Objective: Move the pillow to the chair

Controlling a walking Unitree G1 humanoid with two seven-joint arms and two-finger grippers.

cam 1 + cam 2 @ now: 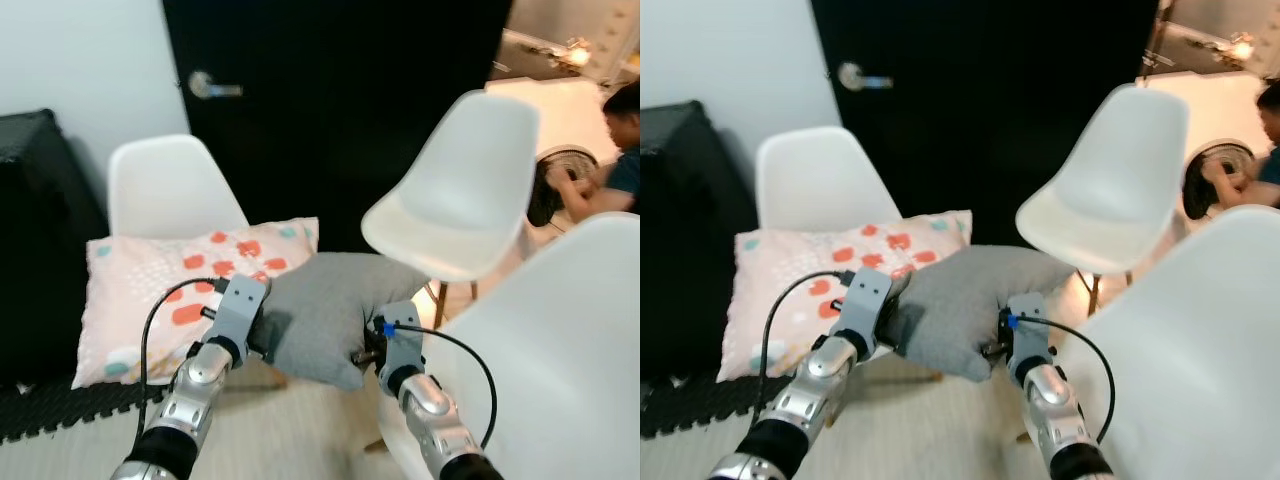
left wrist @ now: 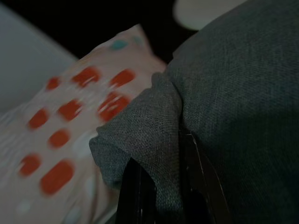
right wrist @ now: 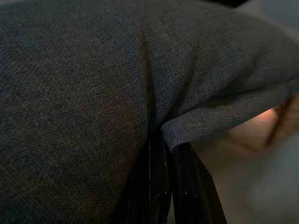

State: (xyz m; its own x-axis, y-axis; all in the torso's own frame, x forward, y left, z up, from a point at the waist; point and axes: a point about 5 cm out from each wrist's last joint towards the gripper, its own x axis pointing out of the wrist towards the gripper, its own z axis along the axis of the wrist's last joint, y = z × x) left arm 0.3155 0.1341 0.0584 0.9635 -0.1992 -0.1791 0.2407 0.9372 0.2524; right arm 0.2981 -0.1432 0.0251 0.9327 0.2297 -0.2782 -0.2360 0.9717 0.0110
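I hold a grey pillow (image 1: 325,305) in the air between both arms, just in front of a white chair (image 1: 165,185) that carries a pink pillow with red spots (image 1: 150,285). My left gripper (image 1: 262,335) is shut on the grey pillow's left edge, its fingers (image 2: 140,196) pinching a fold of the fabric. My right gripper (image 1: 362,355) is shut on the lower right edge, fingers (image 3: 159,186) clamped on the cloth. A second white chair (image 1: 460,190) stands tilted to the right of the grey pillow (image 1: 960,300), its seat bare.
A third white chair back (image 1: 560,350) rises close at my right. A black door (image 1: 330,110) stands behind the chairs, a black sofa (image 1: 35,230) at the left. A person (image 1: 610,160) crouches at the far right by a fan.
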